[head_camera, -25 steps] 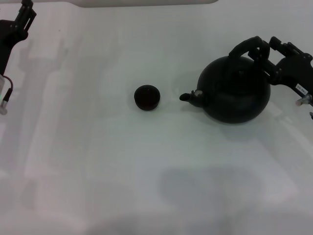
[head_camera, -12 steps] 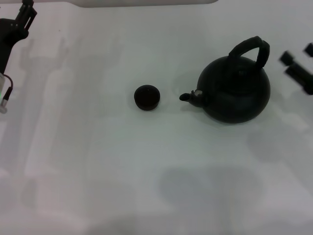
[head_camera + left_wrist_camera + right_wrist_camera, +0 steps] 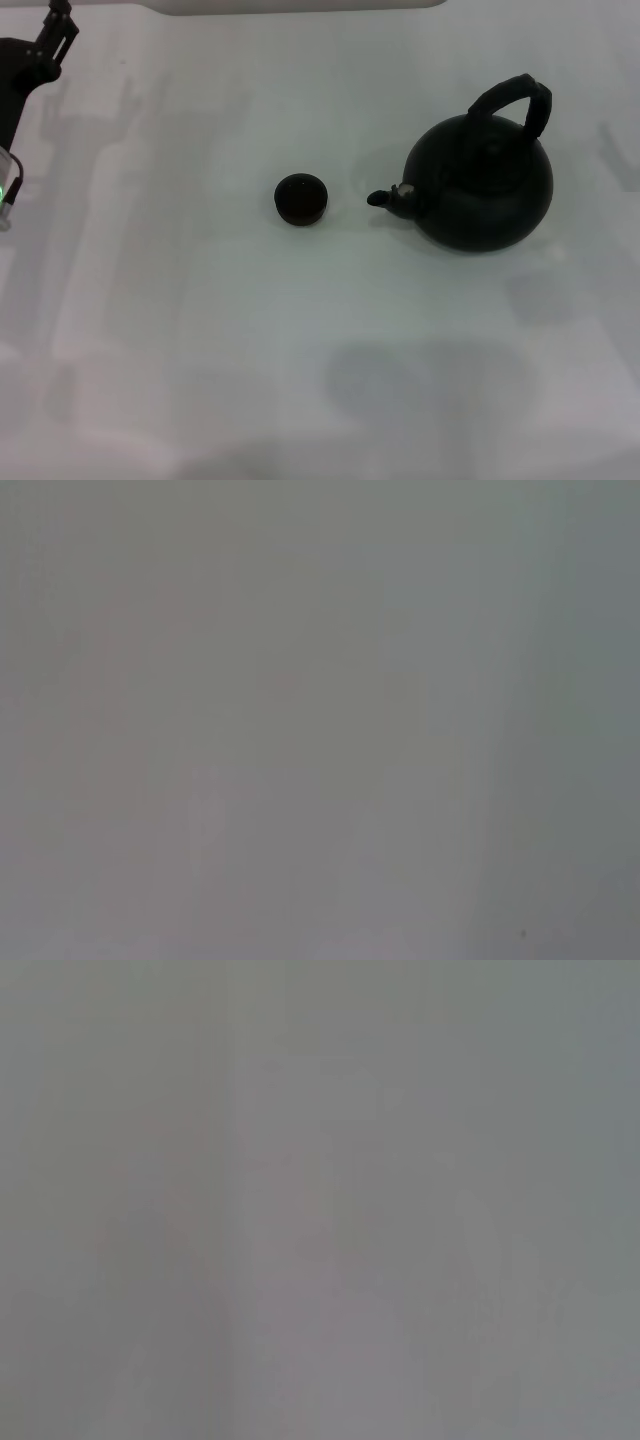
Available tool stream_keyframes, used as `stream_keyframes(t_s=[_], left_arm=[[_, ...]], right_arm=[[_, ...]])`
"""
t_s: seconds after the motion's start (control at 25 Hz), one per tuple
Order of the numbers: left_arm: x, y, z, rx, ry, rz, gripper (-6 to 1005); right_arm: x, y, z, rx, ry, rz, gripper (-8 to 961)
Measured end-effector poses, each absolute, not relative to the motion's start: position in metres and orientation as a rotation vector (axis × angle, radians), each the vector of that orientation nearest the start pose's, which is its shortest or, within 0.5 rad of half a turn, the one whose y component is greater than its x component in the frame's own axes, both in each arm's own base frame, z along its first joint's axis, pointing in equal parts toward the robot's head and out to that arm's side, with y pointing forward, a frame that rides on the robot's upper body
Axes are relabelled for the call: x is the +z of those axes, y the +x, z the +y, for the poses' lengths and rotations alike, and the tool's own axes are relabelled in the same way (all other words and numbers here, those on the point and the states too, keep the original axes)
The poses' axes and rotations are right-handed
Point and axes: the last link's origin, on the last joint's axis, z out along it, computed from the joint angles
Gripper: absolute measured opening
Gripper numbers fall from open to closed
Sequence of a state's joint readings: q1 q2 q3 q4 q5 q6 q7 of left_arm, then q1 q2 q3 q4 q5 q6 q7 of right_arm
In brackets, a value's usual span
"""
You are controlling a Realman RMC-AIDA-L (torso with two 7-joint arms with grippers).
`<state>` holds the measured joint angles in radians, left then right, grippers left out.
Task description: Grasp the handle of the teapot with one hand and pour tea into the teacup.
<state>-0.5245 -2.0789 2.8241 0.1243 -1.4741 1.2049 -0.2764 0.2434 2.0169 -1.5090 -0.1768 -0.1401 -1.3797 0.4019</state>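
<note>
In the head view the large round black teapot (image 3: 480, 190) stands upright on the white table at the right. Its thick black arched handle (image 3: 515, 100) spans its top, and its short spout (image 3: 390, 198) with a pale spot points left. The small dark teacup (image 3: 301, 198) sits left of the spout, apart from it. No tea stream shows. My left arm (image 3: 25, 70) is parked at the far left edge. My right gripper is out of view. Both wrist views show only blank grey surface.
The white table (image 3: 200, 330) spreads around the pot and cup. A pale raised edge (image 3: 300, 5) runs along the back. A cable with a green light (image 3: 5, 195) hangs at the left edge.
My right gripper, first at the teapot handle, pulled away to the right and has left the view. The teapot and cup have not moved.
</note>
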Motion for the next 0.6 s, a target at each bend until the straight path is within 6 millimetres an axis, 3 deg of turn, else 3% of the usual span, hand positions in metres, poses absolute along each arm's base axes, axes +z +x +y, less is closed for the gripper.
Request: stream_keyframes(t_s=[0.6], left_arm=[[-0.011,-0.318,0.347,-0.834,-1.508,-0.668,878]], right_arm=[[0.034,0.371,0.281,0.725,-1.602,0.503,867]])
